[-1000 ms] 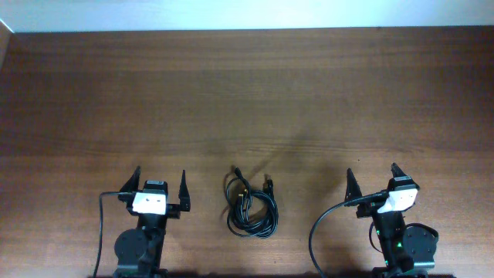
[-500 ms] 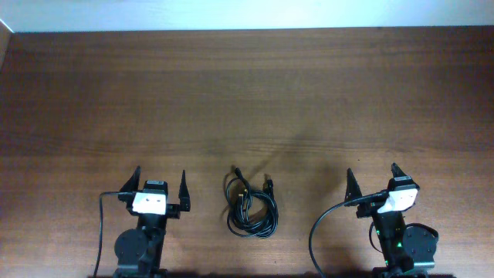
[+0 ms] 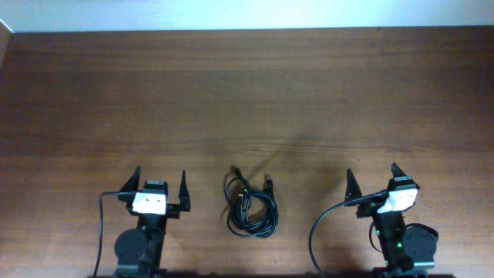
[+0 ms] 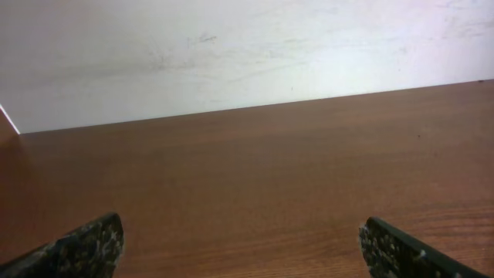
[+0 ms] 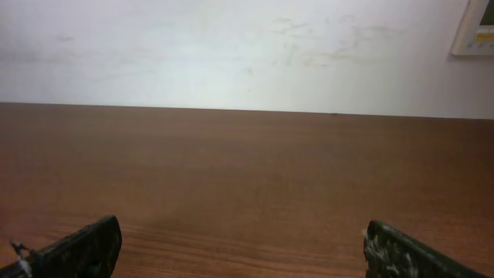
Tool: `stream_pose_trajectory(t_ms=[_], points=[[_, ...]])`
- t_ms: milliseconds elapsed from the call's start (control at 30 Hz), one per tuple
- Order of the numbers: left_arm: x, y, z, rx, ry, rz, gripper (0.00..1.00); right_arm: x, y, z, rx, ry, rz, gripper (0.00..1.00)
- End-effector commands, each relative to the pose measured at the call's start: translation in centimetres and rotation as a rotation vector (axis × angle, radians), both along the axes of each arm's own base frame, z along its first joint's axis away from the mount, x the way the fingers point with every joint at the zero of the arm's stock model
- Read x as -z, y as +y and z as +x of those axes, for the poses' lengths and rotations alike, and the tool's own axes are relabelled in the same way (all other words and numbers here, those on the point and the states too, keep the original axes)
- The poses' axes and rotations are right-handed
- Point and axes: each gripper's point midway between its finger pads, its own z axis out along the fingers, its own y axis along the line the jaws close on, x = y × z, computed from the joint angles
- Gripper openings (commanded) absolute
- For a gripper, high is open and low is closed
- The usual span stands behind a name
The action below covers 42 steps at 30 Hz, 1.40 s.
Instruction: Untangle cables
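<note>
The left arm [image 3: 148,202] had its jaws spread wide and empty. Between the arms, near the front edge of the desk [image 3: 247,93], the cables [image 3: 252,205] lay in one coiled tangle, untouched. The right arm [image 3: 394,202] likewise had its jaws apart. Untangling had not begun; all of it was left to do.

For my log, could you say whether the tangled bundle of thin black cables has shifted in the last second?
No; the black cable bundle lies unmoved between the left gripper and right gripper.
</note>
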Motion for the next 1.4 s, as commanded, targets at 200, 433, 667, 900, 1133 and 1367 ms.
stream_pose_trajectory(t_ms=[200,433,667,900,1133,1367], points=[[0.1,0.2,0.0,-0.01,0.003,0.01,0.99,0.3,-0.5,0.0,0.024,0.006,0.004,0.99],[0.1,0.2,0.0,-0.01,0.003,0.01,0.99,0.3,-0.5,0.0,0.024,0.005,0.003,0.99],[0.1,0.2,0.0,-0.01,0.003,0.01,0.99,0.3,-0.5,0.0,0.024,0.005,0.003,0.99],[0.1,0.2,0.0,-0.01,0.003,0.01,0.99,0.3,-0.5,0.0,0.024,0.005,0.003,0.99],[0.1,0.2,0.0,-0.01,0.003,0.01,0.99,0.3,-0.5,0.0,0.024,0.005,0.003,0.99],[-1.8,-3.3,-0.4,0.197,-0.074,-0.006,0.99,0.3,-0.5,0.0,0.024,0.006,0.004,0.99]])
